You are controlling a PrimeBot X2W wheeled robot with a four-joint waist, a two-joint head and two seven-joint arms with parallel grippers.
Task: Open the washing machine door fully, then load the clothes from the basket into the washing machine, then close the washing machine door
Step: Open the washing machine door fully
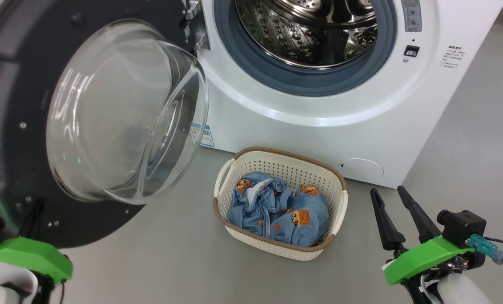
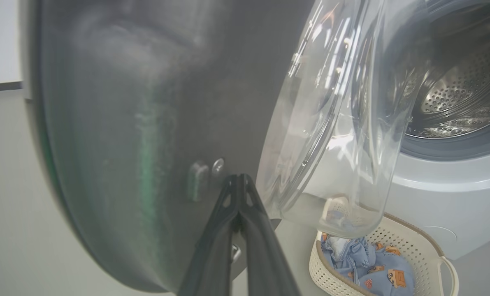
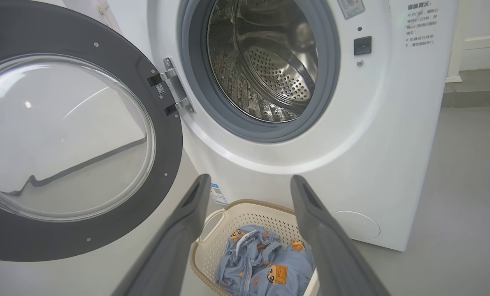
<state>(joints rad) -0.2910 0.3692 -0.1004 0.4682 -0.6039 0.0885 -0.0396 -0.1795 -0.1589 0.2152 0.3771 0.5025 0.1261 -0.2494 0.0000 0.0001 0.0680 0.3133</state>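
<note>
Lying crumpled in the basket (image 1: 276,152) beside the washing machine door (image 1: 6,126), the clothes (image 1: 276,209) are judged soft, light, floppy; a raised fold is best pinched. The right hand (image 1: 387,191) is released, the left hand (image 2: 238,181) clenched.

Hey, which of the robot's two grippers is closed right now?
The left gripper, pinched shut close to the washer door; the right gripper is spread wide, pointing toward the basket.
</note>
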